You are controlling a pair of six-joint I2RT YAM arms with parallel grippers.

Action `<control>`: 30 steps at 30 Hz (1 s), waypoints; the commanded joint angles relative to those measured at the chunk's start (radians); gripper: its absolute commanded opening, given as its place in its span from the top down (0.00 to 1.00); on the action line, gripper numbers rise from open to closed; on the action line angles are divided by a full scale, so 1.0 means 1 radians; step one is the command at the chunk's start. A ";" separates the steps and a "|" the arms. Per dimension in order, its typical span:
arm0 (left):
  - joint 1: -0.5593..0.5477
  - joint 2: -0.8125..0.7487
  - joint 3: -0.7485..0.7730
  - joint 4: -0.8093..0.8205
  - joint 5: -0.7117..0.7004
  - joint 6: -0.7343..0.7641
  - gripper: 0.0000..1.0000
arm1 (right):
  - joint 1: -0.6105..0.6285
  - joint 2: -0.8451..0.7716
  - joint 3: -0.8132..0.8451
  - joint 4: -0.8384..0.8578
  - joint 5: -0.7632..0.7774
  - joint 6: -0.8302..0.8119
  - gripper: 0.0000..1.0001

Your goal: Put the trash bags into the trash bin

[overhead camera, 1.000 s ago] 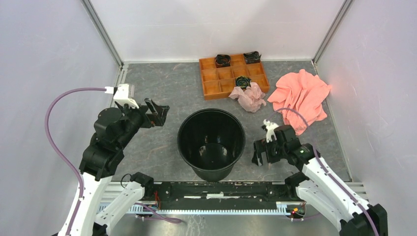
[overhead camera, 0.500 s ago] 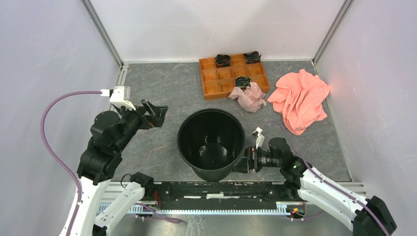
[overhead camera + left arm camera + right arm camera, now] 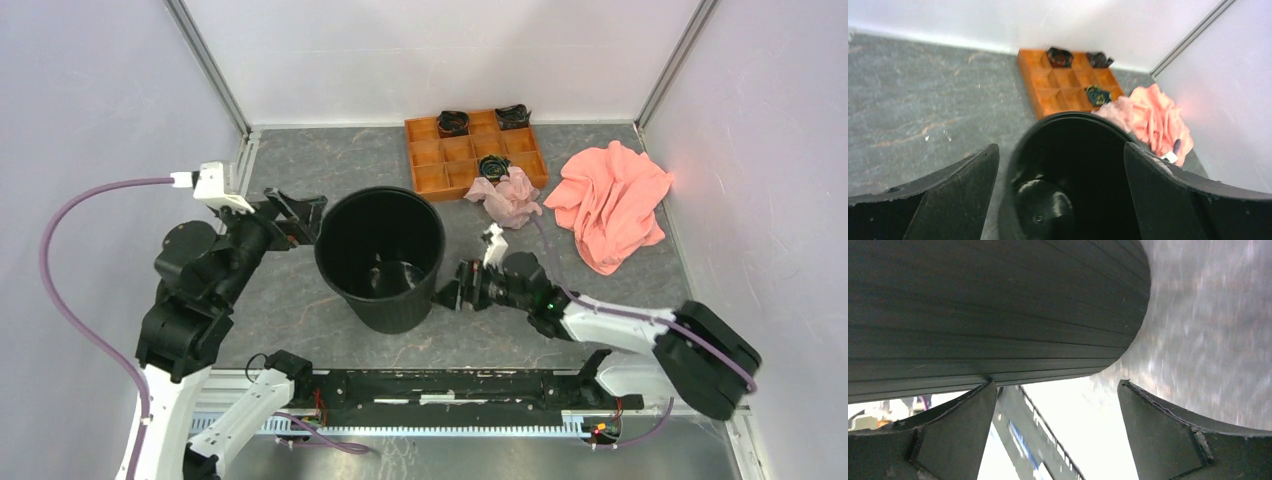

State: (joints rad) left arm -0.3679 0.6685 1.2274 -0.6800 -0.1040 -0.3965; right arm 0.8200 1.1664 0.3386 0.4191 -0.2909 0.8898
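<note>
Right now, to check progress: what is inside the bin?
The bin shows only its bare black floor, with no bag in it. The pink bag lies by the tray. The bin's near inner wall is hidden.

The trash bin (image 3: 388,312) is seen as black plastic, glossy on its inner floor and finely ribbed on its outer wall. The trash bag (image 3: 510,198) is shown as thin, crinkled, pale pink film. The cloth (image 3: 612,198) is rendered soft and matt, the tray (image 3: 432,178) matt orange, and the desk (image 3: 330,160) mottled grey and dull.
</note>
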 commanded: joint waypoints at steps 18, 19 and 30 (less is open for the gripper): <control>0.004 0.233 0.137 0.365 0.207 -0.053 0.00 | -0.056 0.099 0.364 -0.347 0.602 -0.738 0.02; 0.004 0.254 0.135 0.392 0.216 -0.056 0.00 | -0.090 0.091 0.368 -0.371 0.609 -0.750 0.02; -0.060 0.243 -0.049 0.529 0.150 0.236 0.00 | -0.316 0.360 0.678 -0.560 0.831 -0.881 0.02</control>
State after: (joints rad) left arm -0.4110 1.0069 1.2736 -0.2722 0.1310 -0.2905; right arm 0.5156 1.4540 0.9031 -0.0990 0.4511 0.0799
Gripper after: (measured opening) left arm 0.996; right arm 0.982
